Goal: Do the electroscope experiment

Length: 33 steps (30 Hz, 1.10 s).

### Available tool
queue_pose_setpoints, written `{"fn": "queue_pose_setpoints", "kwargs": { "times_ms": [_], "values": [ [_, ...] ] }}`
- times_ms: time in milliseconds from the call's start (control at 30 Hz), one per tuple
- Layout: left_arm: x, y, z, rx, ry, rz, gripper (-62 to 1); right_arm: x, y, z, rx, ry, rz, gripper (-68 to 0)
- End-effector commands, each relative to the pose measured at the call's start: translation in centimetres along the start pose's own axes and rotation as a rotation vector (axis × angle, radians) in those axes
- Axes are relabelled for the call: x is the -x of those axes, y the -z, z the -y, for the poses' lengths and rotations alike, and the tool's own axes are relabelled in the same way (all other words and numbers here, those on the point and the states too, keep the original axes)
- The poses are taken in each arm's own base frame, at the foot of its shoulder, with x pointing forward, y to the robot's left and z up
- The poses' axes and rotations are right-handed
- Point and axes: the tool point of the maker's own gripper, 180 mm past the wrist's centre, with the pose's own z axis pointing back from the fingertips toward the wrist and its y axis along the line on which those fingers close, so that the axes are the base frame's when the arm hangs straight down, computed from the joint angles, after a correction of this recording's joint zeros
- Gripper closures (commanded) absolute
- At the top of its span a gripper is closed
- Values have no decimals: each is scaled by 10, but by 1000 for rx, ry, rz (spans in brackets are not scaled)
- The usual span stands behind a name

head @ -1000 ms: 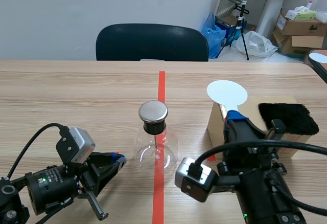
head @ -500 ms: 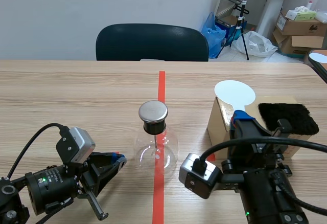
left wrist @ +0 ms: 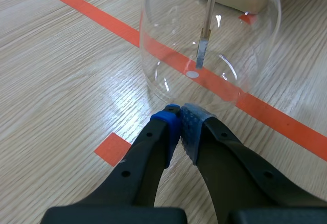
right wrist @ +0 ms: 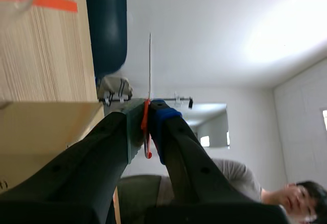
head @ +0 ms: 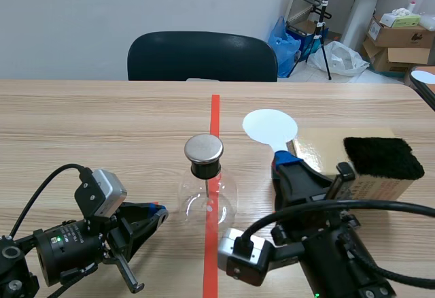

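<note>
Two grippers, one loaded.
A white disc paddle [head: 270,126] is clamped in the right gripper [head: 285,158]; the left gripper [left wrist: 180,119] is closed empty, with the glass flask [left wrist: 168,45] just ahead.

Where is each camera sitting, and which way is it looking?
Scene view: sits between the arms, faces across the table to the chair; shows both arms, the left hand, and the right hand holding the paddle.
Left wrist view: rides the left arm, looks down past its shut hand at the flask.
Right wrist view: rides the right arm, tipped sideways; paddle edge-on, box beside.
Shared: scene and left wrist views both show the flask.
</note>
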Motion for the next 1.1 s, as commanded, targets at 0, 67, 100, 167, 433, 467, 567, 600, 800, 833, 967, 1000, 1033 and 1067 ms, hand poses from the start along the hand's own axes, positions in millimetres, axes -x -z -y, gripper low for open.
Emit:
{"fn": "queue_pose_setpoints", "kwargs": {
  "times_ms": [0, 67, 100, 167, 433, 467, 567, 600, 800, 833, 967, 1000, 1033, 1067],
  "values": [
    [-9, 0, 0, 4, 4, 27, -27, -2, 5, 10, 37, -14, 37, -11],
    [-9, 0, 0, 4, 4, 27, -27, -12, 4, 10, 36, -15, 88, -10],
    [-9, 0, 0, 4, 4, 27, -28, -16, 4, 9, 36, -15, 114, -11],
    [-9, 0, 0, 4, 4, 27, -27, -25, 3, 9, 36, -16, 161, -10],
    [-9, 0, 0, 4, 4, 27, -28, -49, -3, 9, 35, -19, 303, -10],
    [-9, 0, 0, 4, 4, 27, -27, -51, -4, 9, 35, -19, 314, -10],
    [-9, 0, 0, 4, 4, 27, -27, -54, -5, 9, 35, -19, 332, -11],
    [-9, 0, 0, 4, 4, 27, -27, -54, -5, 9, 35, -19, 332, -11],
    [-9, 0, 0, 4, 4, 27, -27, -54, -5, 9, 35, -19, 332, -10],
    [-9, 0, 0, 4, 4, 27, -27, -54, -5, 9, 35, -19, 332, -11],
    [-9, 0, 0, 4, 4, 27, -28, -54, -5, 9, 35, -19, 332, -10],
    [-9, 0, 0, 4, 4, 27, -27, -54, -5, 9, 35, -19, 332, -10],
    [-9, 0, 0, 4, 4, 27, -27, -54, -5, 9, 35, -19, 332, -10],
    [-9, 0, 0, 4, 4, 27, -28, -54, -5, 9, 35, -19, 332, -10]
  ]
}}
